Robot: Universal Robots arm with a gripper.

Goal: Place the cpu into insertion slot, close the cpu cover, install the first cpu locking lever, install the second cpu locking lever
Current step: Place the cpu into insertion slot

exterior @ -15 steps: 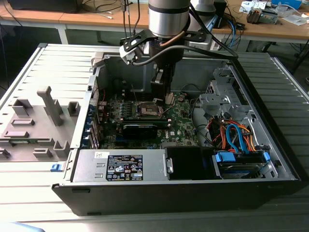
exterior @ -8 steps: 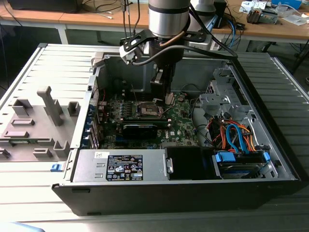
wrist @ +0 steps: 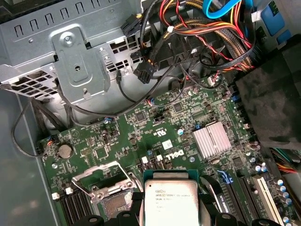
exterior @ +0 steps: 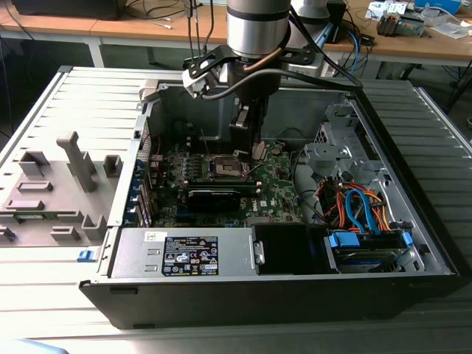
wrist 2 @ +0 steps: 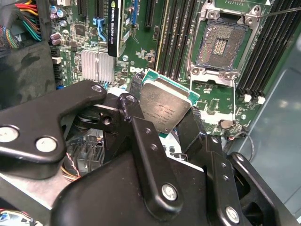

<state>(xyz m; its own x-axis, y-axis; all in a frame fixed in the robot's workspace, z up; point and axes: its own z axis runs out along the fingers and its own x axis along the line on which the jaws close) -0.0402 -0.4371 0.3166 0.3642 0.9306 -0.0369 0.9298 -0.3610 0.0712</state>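
End effector (wrist 2: 162, 117) is clamping the cpu (wrist 2: 165, 104) by its edges, hanging above the green board (wrist 2: 211, 96) near but not yet over the open insertion slot (wrist 2: 221, 44), so a skewed, off-centre descent would likely be risking slot damage or a dropped cpu.

I find the insertion slot (wrist 2: 221, 44) open from above. Memory slots (wrist 2: 171, 33) flank it closely on two sides, and a thin lever (wrist 2: 277, 12) juts out at one corner. An upright graphics card (wrist 2: 117, 23) stands beyond one bank. My gripper (wrist 2: 164, 115), clamped on the cpu (wrist 2: 164, 99), hangs clear of the board.
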